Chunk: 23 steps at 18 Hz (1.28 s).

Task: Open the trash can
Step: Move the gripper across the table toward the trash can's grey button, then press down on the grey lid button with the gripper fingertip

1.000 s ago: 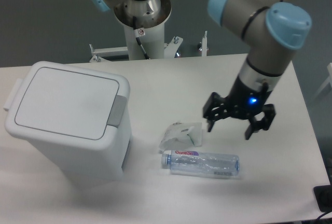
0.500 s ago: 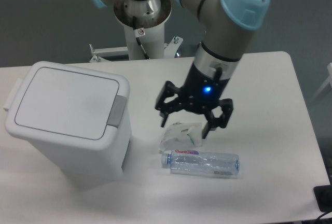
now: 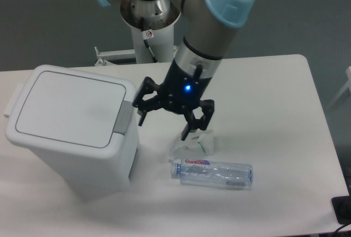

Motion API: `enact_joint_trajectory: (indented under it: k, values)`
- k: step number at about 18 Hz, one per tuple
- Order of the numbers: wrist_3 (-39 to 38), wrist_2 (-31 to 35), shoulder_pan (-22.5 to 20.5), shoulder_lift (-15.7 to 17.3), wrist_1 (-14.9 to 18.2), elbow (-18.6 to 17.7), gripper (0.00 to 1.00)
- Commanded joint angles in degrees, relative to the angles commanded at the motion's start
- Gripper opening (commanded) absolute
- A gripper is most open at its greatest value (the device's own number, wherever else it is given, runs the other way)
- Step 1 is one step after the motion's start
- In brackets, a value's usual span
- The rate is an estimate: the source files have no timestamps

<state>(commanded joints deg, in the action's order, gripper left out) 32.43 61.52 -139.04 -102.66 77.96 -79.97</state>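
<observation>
Large white plastic rectangular trash can, lid down, left on white desk. Gripper just right of its grey latch, fingers spread, grasping nothing.

claw moved left, nearer trash can

We see a clear plastic bottle lying on its side on the white table, its cap end pointing left. Just beyond it, on the far side, sits a crumpled white wrapper, very close to the bottle.
</observation>
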Motion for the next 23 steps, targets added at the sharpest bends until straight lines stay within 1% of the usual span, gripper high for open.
enact_joint_trajectory:
  k: [5, 10, 12, 23]
  values:
    - [-0.09, 0.44, 0.7, 0.09, -0.44, -1.5, 1.0]
    - [-0.09, 0.44, 1.14, 0.27, -0.44, -2.03, 1.0]
    - [-0.09, 0.44, 1.67, 0.27, -0.53, -2.2, 1.0]
    - [-0.09, 0.53, 1.76, 0.0, -0.88, -2.21, 1.0]
